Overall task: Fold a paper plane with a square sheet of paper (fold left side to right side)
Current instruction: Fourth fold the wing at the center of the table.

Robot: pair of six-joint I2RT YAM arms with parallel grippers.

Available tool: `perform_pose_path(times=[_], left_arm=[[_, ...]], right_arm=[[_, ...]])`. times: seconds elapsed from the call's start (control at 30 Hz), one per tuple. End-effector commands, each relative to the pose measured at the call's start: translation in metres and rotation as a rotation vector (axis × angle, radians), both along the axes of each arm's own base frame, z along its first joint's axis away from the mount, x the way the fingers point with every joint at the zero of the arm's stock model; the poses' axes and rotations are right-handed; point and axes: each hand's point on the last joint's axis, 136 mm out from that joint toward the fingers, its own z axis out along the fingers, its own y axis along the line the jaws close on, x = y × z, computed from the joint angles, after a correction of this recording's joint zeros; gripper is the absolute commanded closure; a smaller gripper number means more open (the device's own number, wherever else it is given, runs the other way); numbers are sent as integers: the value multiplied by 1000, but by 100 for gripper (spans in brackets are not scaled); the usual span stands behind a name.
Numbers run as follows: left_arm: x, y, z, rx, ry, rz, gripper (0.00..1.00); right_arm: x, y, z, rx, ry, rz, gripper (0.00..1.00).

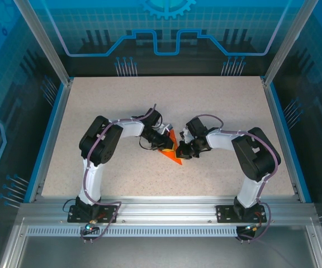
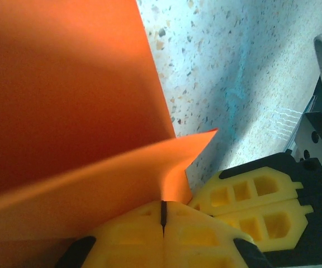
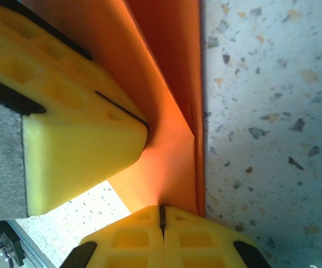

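Observation:
The square sheet of paper (image 1: pixel 174 152) is bright orange and partly folded into a pointed shape, lifted slightly off the table's middle between both grippers. My left gripper (image 1: pixel 165 144) comes in from the left and is shut on the paper's edge. In the left wrist view the paper (image 2: pixel 66 111) runs into the closed seam of that gripper (image 2: pixel 162 207). My right gripper (image 1: pixel 183 149) comes in from the right. In the right wrist view it (image 3: pixel 162 212) is shut on a folded layer of the paper (image 3: pixel 166 145). The two pairs of yellow fingers nearly touch.
The speckled beige table (image 1: pixel 222 106) has blue rims on its left and right sides and clear panels behind. The right gripper's yellow fingers (image 2: pixel 256 206) sit close beside my left jaws, and the left gripper's fingers (image 3: pixel 77 117) crowd the right wrist view.

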Motion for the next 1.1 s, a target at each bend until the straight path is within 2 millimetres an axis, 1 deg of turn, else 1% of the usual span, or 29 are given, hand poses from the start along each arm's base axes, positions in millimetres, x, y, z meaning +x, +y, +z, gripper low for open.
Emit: perform_pose_path(times=[0.0, 0.1, 0.23, 0.37, 0.5, 0.7, 1.07], left_arm=[[-7, 8, -21, 53, 25, -19, 98], [-4, 14, -28, 79, 19, -8, 98], [1, 20, -32, 97, 11, 7, 99], [10, 29, -31, 108, -2, 26, 99], [23, 35, -26, 103, -25, 43, 99], [41, 49, -22, 116, -51, 77, 99], [71, 77, -25, 139, -70, 152, 99]], right_arm=[[-33, -39, -46, -205, 142, -13, 100], [-35, -40, -47, -209, 147, -10, 100], [-35, -41, -48, -215, 148, -9, 100], [-36, -41, -48, -213, 153, -10, 100], [-36, -40, -47, -212, 153, -8, 100], [-37, -41, -47, -211, 153, -8, 100], [-40, -41, -47, -208, 157, -4, 100]])
